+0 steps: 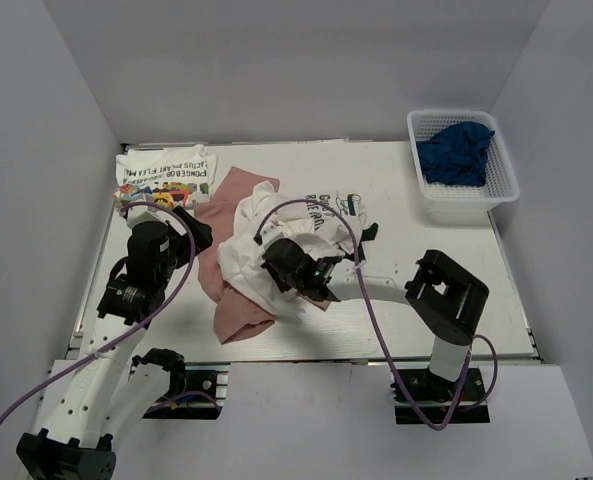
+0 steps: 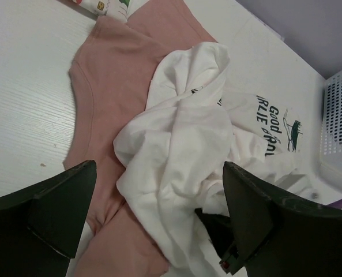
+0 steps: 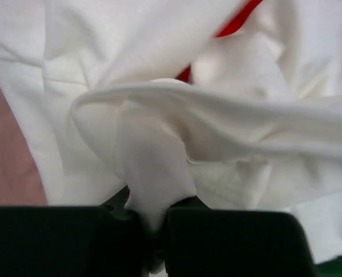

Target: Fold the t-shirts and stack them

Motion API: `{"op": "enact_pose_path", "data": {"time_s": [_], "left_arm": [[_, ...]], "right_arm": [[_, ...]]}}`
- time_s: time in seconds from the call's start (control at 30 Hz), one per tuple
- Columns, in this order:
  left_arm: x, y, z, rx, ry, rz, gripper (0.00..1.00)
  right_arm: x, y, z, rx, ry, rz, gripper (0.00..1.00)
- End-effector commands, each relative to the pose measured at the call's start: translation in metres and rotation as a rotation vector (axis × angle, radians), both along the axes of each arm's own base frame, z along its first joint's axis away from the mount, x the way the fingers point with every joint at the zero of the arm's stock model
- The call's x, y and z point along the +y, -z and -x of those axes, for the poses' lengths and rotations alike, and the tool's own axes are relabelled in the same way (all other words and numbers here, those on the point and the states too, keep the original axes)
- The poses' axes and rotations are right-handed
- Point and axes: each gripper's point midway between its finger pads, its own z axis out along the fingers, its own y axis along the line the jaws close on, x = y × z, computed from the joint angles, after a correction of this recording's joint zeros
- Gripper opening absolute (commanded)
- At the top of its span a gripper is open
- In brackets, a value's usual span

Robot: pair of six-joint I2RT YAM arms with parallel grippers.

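Note:
A crumpled white t-shirt (image 1: 261, 245) with dark green lettering (image 2: 269, 124) lies on top of a dusty-pink t-shirt (image 1: 226, 290) in the middle of the table. My right gripper (image 1: 281, 268) is shut on a pinched fold of the white t-shirt (image 3: 153, 167), which bunches up just ahead of its fingers (image 3: 228, 242). My left gripper (image 2: 156, 213) hangs open above the left edge of the pink t-shirt, with nothing between its fingers. A folded white t-shirt with colourful print (image 1: 164, 176) lies at the back left.
A white lattice basket (image 1: 496, 190) stands at the back right with a dark blue garment (image 1: 456, 152) in it. The right arm's elbow (image 1: 446, 290) rises over the table's right front. Grey walls close in on three sides.

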Motion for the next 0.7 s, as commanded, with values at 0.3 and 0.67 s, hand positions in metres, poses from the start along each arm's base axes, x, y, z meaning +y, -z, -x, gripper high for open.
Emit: {"op": "enact_pose_path", "data": {"time_s": [0.3, 0.67], "left_arm": [[0.011, -0.012, 0.004, -0.037, -0.067, 0.013, 1.00], [0.019, 0.005, 0.000, 0.046, -0.108, -0.034, 1.00]], "right_arm": [[-0.118, -0.343, -0.144, -0.675, 0.608, -0.467, 0.00], [-0.310, -0.473, -0.256, -0.898, 0.963, -0.351, 0.00]]}}
